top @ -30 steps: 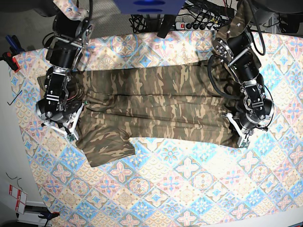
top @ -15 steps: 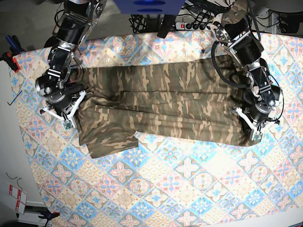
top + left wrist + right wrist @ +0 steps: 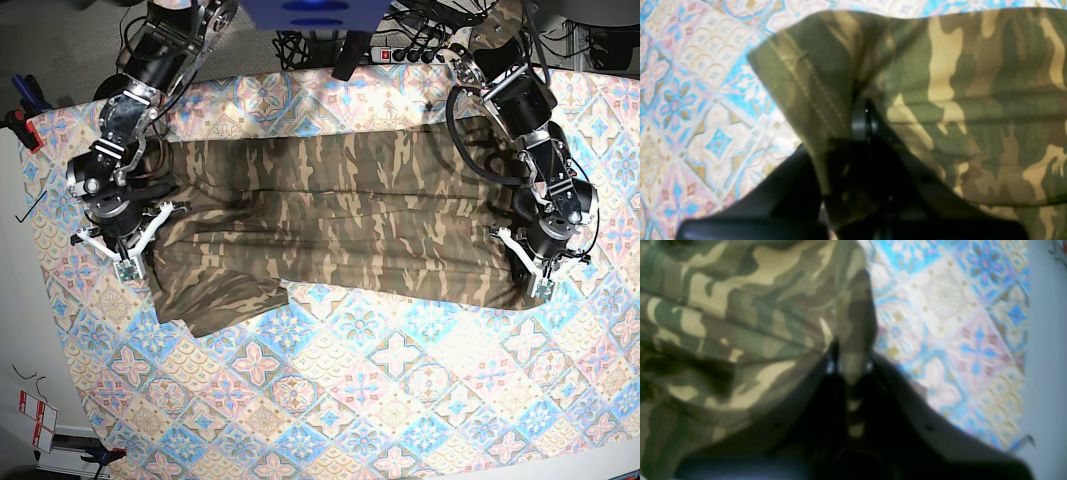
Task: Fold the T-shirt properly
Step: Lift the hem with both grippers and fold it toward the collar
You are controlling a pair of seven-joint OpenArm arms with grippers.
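Overhead base view. The counter is covered by a pastel tablecloth (image 3: 400, 400) printed with blue, pink and cream diamond tiles holding flower motifs; the cloth runs to the right edge of the frame and ends along a slanted left border. Left of that border lies a plain pale surface (image 3: 20, 330), bearing a small red-and-white tag (image 3: 35, 418) near the lower corner and a thin dark bent wire (image 3: 30, 208). Beyond the far edge, a grey floor (image 3: 60, 40) carries a white power strip (image 3: 420, 47) amid tangled black cables. Lighting is bright and even, with soft shadows.
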